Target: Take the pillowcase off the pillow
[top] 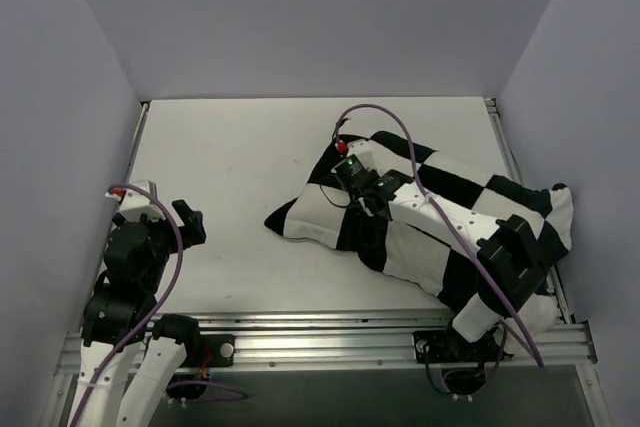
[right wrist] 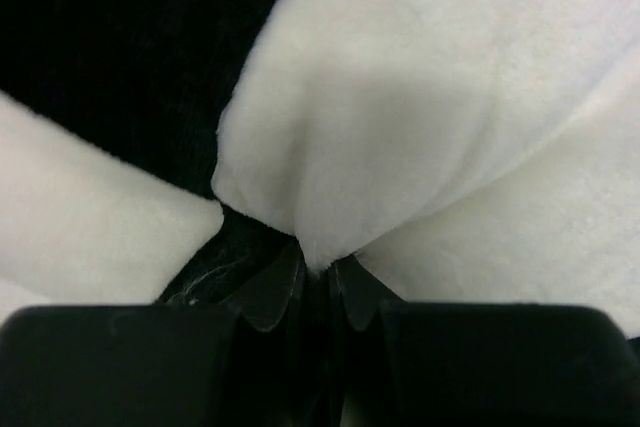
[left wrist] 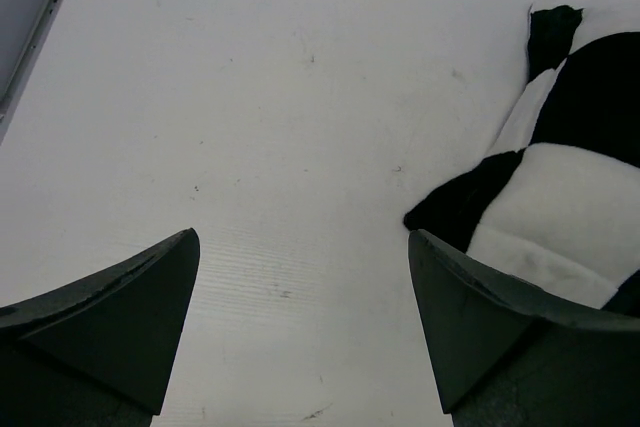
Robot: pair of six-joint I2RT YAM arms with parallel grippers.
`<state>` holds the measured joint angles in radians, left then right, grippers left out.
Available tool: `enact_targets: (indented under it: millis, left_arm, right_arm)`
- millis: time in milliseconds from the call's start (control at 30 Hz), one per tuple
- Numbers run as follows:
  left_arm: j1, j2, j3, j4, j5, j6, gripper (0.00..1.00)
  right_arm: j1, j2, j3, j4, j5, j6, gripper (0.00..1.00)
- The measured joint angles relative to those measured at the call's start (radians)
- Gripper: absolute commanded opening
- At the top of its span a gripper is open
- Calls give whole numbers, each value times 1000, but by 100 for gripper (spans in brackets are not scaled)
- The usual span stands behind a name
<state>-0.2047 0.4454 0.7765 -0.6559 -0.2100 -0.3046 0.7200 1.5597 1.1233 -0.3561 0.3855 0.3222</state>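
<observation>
From where I stand, the left gripper [left wrist: 302,242] hangs at the left with its jaws spread wide over the table [top: 240,147], well apart from the cloth. Right of centre lies the pillowcase [top: 460,187], which looks soft, light and limp, plumped by the pillow hidden inside it, so I'd pinch it at a fold or edge. The right gripper [right wrist: 318,277] is clamped on just such a white fold toward its left end, and that arm lies across the cover, likely in the way.

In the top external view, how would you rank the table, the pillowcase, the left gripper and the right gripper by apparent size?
1. The table
2. The pillowcase
3. The left gripper and right gripper look about alike, so I leave them unranked.
</observation>
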Motion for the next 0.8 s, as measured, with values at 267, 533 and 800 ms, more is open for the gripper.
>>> enact_targets:
  millis: [267,533,800]
  left_arm:
    - [26,-14,0,21,-2,-2,94]
    - [32,-12,0,24,-1,-2,94]
    - [42,-13,0,24,5,-3,94]
  right_arm:
    - [84,274,352,64,14,-10,0]
    - [91,536,690,173,5,-47,24]
    - [121,450,604,215,-30,-204,100]
